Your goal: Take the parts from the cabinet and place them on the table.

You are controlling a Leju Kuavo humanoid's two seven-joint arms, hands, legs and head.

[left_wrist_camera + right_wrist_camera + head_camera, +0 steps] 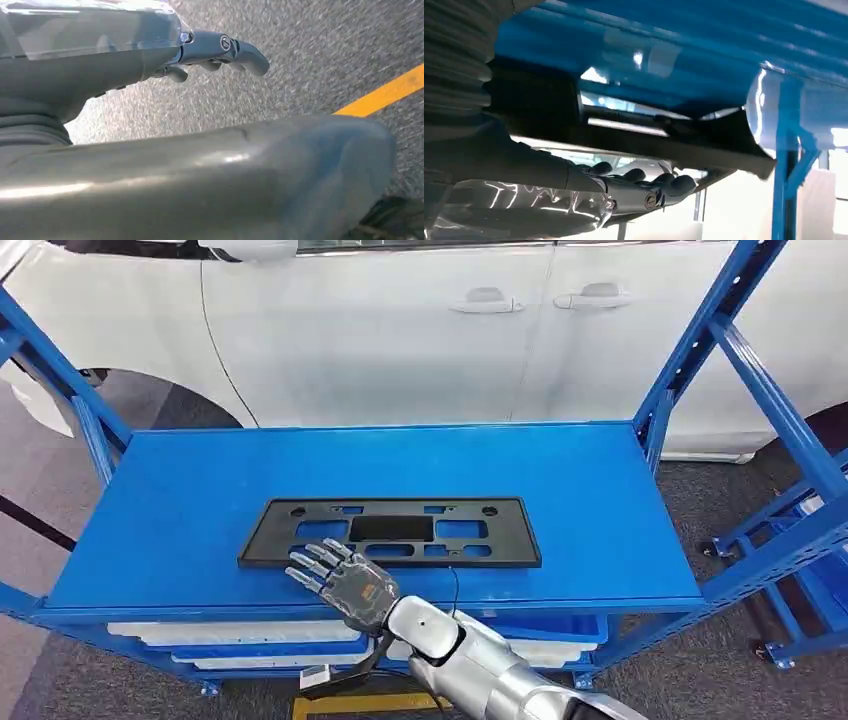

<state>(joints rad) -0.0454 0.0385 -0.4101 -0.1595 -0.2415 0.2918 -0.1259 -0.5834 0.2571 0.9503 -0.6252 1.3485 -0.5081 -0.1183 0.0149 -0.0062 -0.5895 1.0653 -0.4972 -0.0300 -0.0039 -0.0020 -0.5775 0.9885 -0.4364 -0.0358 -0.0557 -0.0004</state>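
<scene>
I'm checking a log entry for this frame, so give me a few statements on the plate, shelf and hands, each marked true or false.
1. The black plate lies flat on the blue shelf. True.
2. The right hand is at the plate's near edge. True.
3. The plate is lifted clear of the shelf. False: it rests on it.
4. The left hand holds a part. False: it hangs over grey floor with nothing in it.
5. A red car stands behind the shelf. False: the car is white.
</scene>
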